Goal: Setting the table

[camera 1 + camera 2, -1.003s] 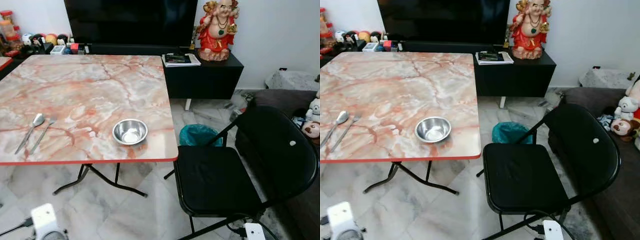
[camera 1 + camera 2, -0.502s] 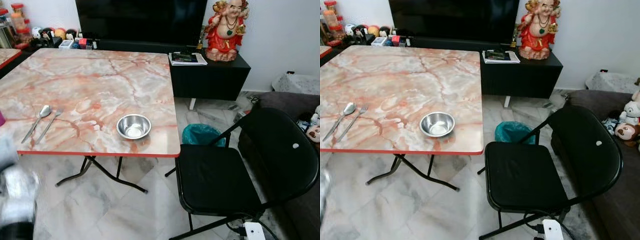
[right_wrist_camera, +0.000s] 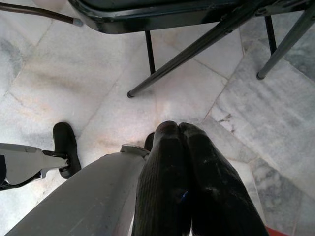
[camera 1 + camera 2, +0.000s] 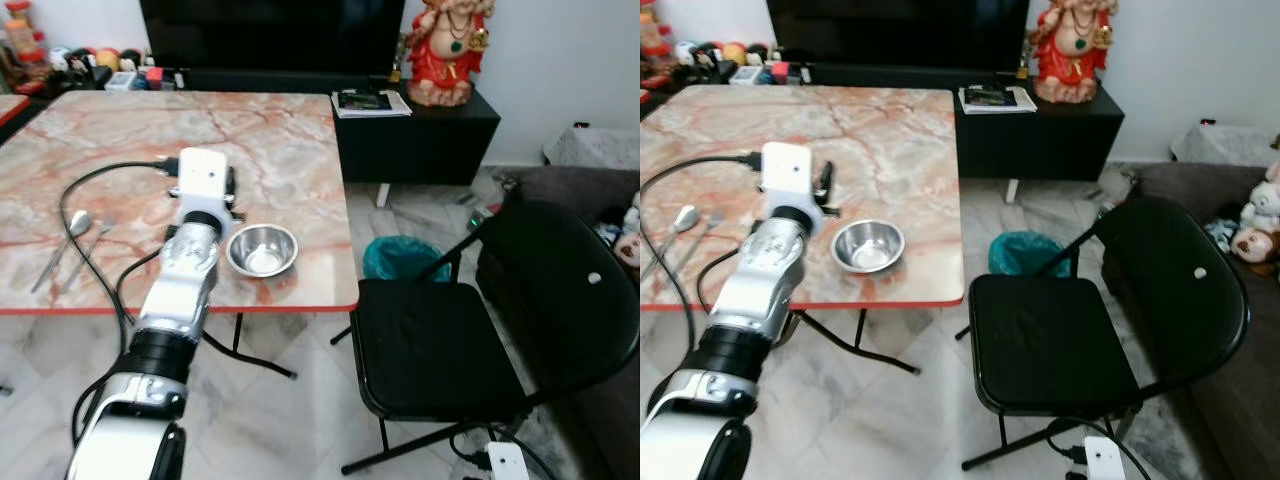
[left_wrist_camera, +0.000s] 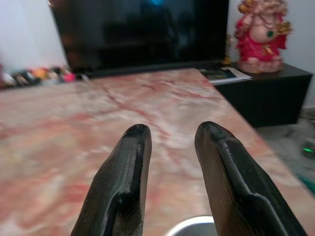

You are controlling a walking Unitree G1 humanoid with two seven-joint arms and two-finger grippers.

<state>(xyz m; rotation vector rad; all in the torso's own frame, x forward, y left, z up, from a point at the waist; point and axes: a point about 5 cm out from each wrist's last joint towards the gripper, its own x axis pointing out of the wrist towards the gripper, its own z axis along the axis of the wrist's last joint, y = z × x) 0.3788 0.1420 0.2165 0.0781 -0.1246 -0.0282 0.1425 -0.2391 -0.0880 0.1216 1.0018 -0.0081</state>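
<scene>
The left arm point(image 4: 175, 300) reaches forward from low in the head views, its silver forearm rising over the desk's near edge, a white wrist block on top and a black cable looping off to the left. The left pincer point(image 5: 170, 135) hangs over the desk just left of the bowl, its two black fingers point(image 5: 123, 182) parted and holding nothing. The right pincer point(image 3: 179, 129) hangs low beside the robot's leg, fingers pressed together and empty, above the pale marble floor point(image 3: 59, 64) and the chair's legs.

The desk point(image 4: 270, 150) has a pink-and-grey marbled top with a red rim on folding black legs. The steel bowl point(image 4: 262, 249) sits near the desk's front right corner and is empty. A spoon point(image 4: 66, 240) and fork point(image 4: 88, 250) lie side by side near the front left edge, well apart from the bowl.

To the right of the desk stands a black folding chair point(image 4: 470, 340), its seat bare. Between the chair and the desk's far side, a teal bin point(image 4: 400, 262) sits on the floor. Beyond it, a low black cabinet point(image 4: 420, 130) carries some papers point(image 4: 368, 102) and a red and gold figurine point(image 4: 448, 50). A dark screen point(image 4: 270, 35) runs along the back wall, with small bright items at its left end. Soft toys point(image 4: 1258, 225) lie at the far right.
</scene>
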